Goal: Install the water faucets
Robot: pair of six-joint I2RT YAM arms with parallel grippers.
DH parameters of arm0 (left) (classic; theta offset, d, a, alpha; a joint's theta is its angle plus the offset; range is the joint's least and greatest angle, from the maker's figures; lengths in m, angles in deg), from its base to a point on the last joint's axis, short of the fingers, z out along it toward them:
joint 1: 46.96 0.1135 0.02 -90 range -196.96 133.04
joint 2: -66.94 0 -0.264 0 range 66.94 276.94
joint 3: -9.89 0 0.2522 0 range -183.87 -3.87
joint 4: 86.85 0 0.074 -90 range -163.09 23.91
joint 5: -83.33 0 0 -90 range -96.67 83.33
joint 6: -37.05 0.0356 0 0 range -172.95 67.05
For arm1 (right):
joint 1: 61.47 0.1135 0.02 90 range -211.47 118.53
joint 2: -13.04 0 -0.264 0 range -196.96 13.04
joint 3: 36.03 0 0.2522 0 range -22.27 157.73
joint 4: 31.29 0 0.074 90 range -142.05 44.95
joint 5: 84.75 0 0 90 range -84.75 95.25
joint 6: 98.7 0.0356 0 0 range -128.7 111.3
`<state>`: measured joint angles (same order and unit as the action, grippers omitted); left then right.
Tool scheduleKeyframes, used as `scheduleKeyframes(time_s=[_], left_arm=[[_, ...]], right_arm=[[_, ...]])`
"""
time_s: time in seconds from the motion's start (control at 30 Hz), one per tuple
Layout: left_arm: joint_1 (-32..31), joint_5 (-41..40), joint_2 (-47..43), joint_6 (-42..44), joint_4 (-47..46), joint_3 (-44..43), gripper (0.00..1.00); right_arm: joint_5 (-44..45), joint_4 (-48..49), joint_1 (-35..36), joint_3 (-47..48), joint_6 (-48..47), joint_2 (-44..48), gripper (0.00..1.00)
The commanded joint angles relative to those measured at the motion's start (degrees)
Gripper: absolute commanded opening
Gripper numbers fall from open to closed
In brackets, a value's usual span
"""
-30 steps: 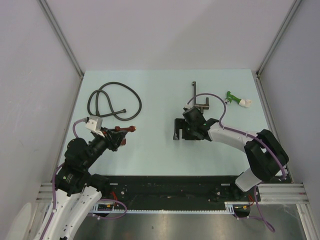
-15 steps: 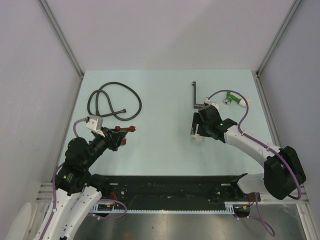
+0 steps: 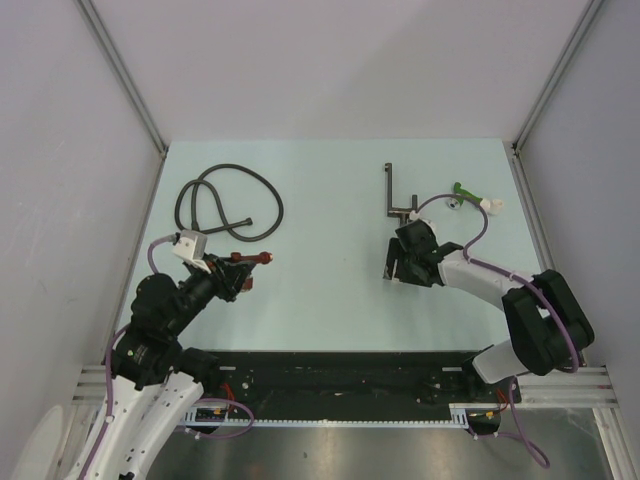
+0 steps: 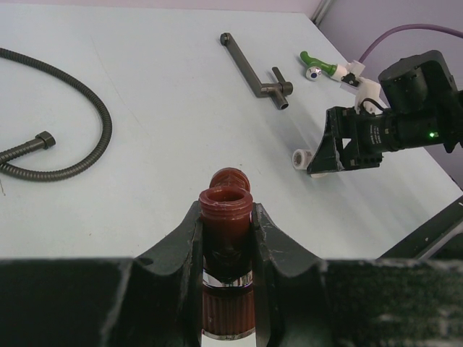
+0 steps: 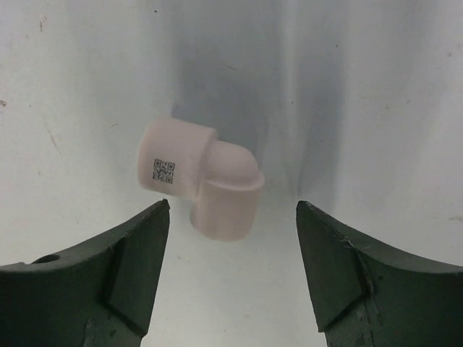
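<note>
While the left gripper clamps the copper faucet at near left, we log open table to its right. The right gripper is spread astride a white elbow, not touching. The green faucet lies by the far-right edge.

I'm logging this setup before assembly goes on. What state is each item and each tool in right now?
reddish-brown faucet: clamped, not installed
left tool: shut on that faucet
white elbow fitting: loose on the table, untouched
right tool: open, straddling the elbow
green faucet: lying down, white fitting at one end
black hose: coiled, unconnected
metal spout: lying flat, unattached
</note>
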<state>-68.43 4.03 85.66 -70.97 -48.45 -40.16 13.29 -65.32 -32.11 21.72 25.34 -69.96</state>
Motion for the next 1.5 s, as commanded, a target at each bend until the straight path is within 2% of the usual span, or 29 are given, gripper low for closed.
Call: scheduleKeyframes(time_s=[0.0, 0.1, 0.3, 0.53, 0.77, 0.9, 1.03, 1.23, 1.37, 1.47], left_arm=[[-0.32, 0.29, 0.35, -0.52, -2.32, 0.35, 0.00], [-0.32, 0.38, 0.35, -0.61, -2.41, 0.35, 0.00], [-0.23, 0.55, 0.70, -0.61, -2.41, 0.43, 0.00], [-0.23, 1.16, 1.67, -1.05, -3.19, 0.35, 0.00], [-0.23, 7.31, 4.03, -5.88, -11.10, 1.58, 0.00], [-0.23, 12.05, 8.25, -9.83, -18.11, 0.00, 0.00], [-0.32, 14.43, 14.05, -13.79, -24.02, -4.47, 0.00], [-0.32, 18.12, 23.63, -20.47, -36.84, -11.16, 0.00], [-0.32, 19.88, 29.34, -26.18, -47.91, -11.96, 0.00], [-0.32, 21.90, 32.59, -29.08, -55.91, -10.73, 0.00]], right_arm=[[-0.39, 3.75, -0.27, 0.13, 0.32, -2.86, 0.74], [-0.47, 4.10, -0.27, 0.05, 0.06, -4.09, 0.70], [1.81, 4.28, 0.87, 0.13, -0.82, -4.28, 0.54], [4.70, 5.42, 3.41, 0.13, -2.14, -2.96, 0.21], [6.99, 10.86, 7.54, 0.13, -6.09, 4.50, 0.00], [7.79, 17.18, 9.92, 0.13, -9.69, 10.83, 0.00], [10.85, 29.19, 12.99, 0.22, -14.95, 16.63, 0.00], [9.20, 44.94, 14.84, 1.10, -22.61, 19.54, 0.00], [7.27, 49.97, 15.46, 2.86, -27.96, 20.24, 0.00], [6.38, 51.65, 16.07, 2.86, -27.72, 21.12, 0.00]])
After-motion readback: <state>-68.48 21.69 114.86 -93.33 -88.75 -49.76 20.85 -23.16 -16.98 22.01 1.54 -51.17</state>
